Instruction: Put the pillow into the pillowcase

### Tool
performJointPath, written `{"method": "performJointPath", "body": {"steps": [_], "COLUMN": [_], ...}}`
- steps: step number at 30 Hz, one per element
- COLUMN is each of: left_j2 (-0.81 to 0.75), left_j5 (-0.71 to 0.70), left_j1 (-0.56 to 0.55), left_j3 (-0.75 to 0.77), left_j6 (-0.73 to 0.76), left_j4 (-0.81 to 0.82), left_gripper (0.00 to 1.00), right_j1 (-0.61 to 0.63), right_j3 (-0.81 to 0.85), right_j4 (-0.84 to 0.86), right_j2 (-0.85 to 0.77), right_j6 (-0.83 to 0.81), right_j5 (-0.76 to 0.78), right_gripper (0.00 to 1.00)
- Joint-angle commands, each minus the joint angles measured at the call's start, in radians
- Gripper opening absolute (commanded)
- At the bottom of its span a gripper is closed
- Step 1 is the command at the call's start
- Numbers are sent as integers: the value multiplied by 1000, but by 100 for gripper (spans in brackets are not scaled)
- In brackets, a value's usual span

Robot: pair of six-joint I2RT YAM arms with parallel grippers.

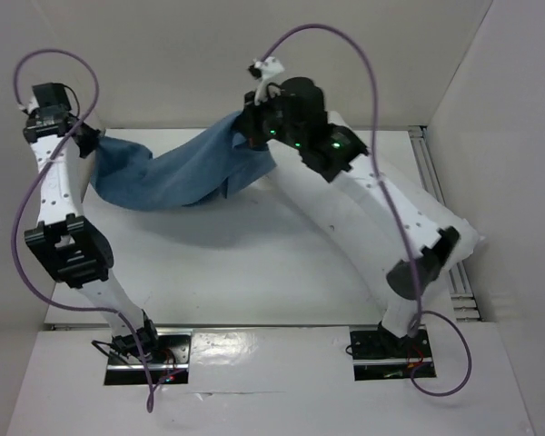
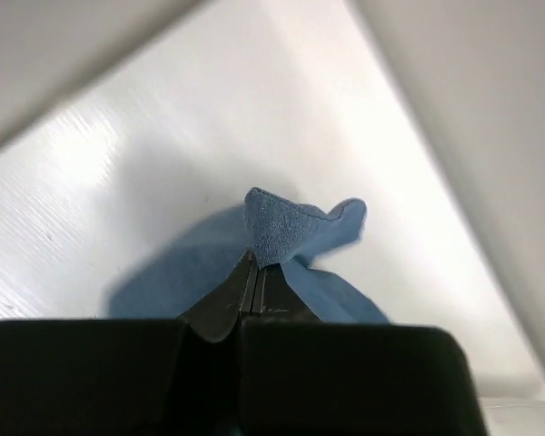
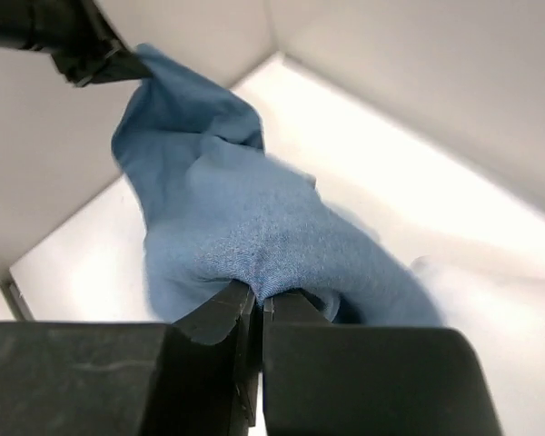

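The pillowcase (image 1: 177, 173) is held stretched above the worktop (image 1: 236, 272), pinched at opposite ends by the left gripper (image 2: 254, 272) and right gripper (image 3: 259, 295), likely to expose its opening; the pillow (image 1: 309, 209) is seen lying under the right arm.

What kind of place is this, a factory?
Likely a robot lab test cell: plain white walls box in a white table, and the left arm and right arm, bolted at its edge, hold a blue pillowcase.
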Motion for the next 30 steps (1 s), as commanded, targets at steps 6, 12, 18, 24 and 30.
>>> {"method": "performJointPath", "body": {"steps": [6,12,18,24,30], "left_j2": [-247,-207,-88,3,-144], "left_j5": [93,233,384,508,541], "left_j1": [124,161,161,161,227], "left_j3": [70,76,214,458,377], "left_j6": [64,64,17,-28,-89], "left_j4": [-27,43,62,50,124], "left_gripper": [0,0,0,0,0], "right_j1": [-39,-93,-191,-268,-268], "right_j3": [-296,-392,-242,-90,-54], "right_j4": [-113,-87,91,280,299], "right_j2": [-424,-503,-362,-271,-303], "right_j6": [-126,-81,-90,-23,-23], "right_j5": [73,79,82,-41,-117], "right_gripper": [0,0,0,0,0]}}
